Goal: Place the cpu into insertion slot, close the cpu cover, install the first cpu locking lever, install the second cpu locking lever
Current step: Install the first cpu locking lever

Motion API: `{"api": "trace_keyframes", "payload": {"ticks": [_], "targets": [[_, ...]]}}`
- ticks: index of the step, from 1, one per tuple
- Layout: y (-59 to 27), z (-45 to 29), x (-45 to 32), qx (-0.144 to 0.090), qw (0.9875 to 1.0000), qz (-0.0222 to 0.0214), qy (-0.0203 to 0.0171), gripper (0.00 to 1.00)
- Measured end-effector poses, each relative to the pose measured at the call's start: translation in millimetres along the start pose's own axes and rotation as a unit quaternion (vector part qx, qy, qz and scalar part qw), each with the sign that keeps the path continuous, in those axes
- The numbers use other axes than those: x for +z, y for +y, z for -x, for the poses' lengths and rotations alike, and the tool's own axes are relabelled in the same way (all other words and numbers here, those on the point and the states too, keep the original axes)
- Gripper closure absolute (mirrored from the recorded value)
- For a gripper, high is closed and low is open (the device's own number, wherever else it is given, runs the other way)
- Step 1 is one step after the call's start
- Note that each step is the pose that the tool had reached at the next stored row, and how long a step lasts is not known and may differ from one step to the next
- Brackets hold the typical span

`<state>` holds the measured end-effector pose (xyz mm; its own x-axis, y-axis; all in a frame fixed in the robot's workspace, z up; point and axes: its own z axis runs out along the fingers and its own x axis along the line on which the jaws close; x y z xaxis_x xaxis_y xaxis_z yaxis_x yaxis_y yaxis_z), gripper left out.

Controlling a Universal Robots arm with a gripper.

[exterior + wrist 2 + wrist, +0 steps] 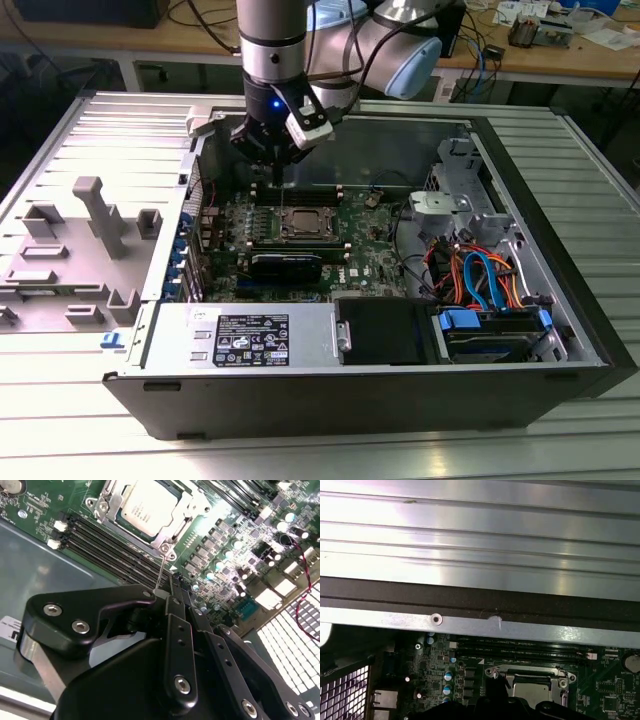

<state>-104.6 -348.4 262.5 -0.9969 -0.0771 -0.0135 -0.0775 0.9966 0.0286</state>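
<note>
The cpu (145, 507) lies flat in the insertion slot (101, 506), its silver top showing through the square cut-out of the cpu cover (187, 505), which is down over it. A thin wire locking lever (161, 567) rises from the socket corner to my gripper (167, 587), whose black fingers are shut on its end. In the exterior view the gripper (277, 178) hangs just behind the cpu (303, 222). The first wrist view shows the cover (525, 672) and the cpu (532, 690) below the case edge.
Long memory slots (110, 540) run beside the socket. A black heatsink block (285, 265), the power supply (240, 335) and a drive cage with cables (480, 280) sit inside the case. A grey fixture tray (80, 240) lies outside at the exterior view's left.
</note>
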Motion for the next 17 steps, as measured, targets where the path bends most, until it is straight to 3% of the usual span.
{"api": "trace_keyframes", "payload": {"ticks": [6,17], "targets": [[-0.3,5.7,4.5,0.000,1.0000,0.0000,0.0002,0.89],[-0.3,7.4,7.9,0.000,1.0000,-0.0018,0.0004,0.89]]}}
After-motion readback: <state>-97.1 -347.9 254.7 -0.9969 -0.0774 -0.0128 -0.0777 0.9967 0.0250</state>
